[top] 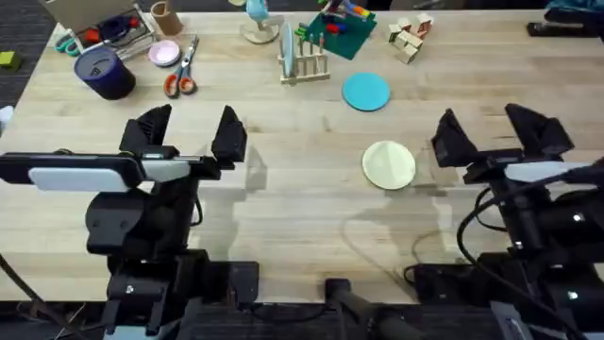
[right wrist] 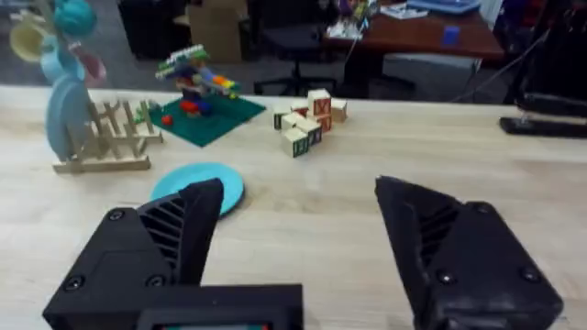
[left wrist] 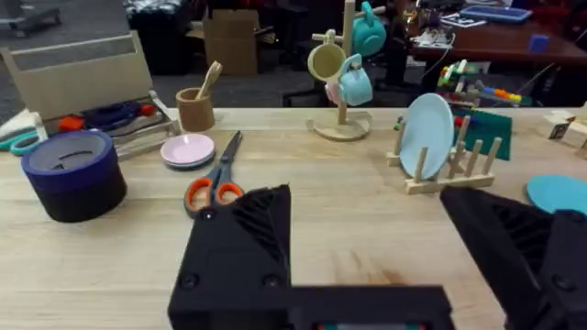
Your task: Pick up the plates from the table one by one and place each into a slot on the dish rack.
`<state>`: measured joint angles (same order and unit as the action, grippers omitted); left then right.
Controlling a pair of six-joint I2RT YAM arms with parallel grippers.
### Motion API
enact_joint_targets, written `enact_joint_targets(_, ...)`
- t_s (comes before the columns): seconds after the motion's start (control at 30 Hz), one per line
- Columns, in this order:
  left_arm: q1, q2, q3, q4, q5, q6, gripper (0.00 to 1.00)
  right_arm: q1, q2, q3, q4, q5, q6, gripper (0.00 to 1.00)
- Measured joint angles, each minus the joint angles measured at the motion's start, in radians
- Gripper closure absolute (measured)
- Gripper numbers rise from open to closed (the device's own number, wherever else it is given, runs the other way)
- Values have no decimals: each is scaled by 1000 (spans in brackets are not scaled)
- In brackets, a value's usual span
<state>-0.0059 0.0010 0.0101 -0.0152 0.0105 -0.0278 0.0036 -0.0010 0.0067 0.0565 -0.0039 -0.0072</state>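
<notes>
A cream-yellow plate (top: 389,164) lies flat on the table (top: 311,217), just left of my right gripper (top: 500,127), which is open and holds nothing. A sky-blue plate (top: 366,92) (right wrist: 206,186) (left wrist: 559,194) lies flat farther back, near the dish rack (top: 304,64) (left wrist: 454,170) (right wrist: 101,142). A pale blue plate (top: 286,49) (left wrist: 428,133) (right wrist: 62,115) stands upright in one of the rack's slots. My left gripper (top: 189,132) is open over bare table at the left, well away from both flat plates.
At the back left are orange-handled scissors (top: 181,74), a small pink dish (top: 164,53) and a dark blue round tin (top: 106,73). Behind the rack stand a mug tree (left wrist: 344,64), a green tray of blocks (top: 338,33) and wooden cubes (top: 411,38).
</notes>
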Motion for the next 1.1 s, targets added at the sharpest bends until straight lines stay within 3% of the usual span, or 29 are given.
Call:
enact_joint_targets(0.17,0,0,63,-26,0,-26,8,0,0,29,7,0,0,5)
enact_joint_targets(0.33,0,5,220,-188,0,-34,8,0,14,146,-3,0,0,6)
enact_joint_targets(0.37,0,51,325,-308,0,-34,8,0,62,248,-85,0,0,6)
enact_joint_targets(0.77,0,490,750,-712,37,-38,8,0,470,737,-625,0,0,5)
enact_joint_targets(1.1,0,868,1012,-970,106,-40,8,0,787,996,-933,0,0,5)
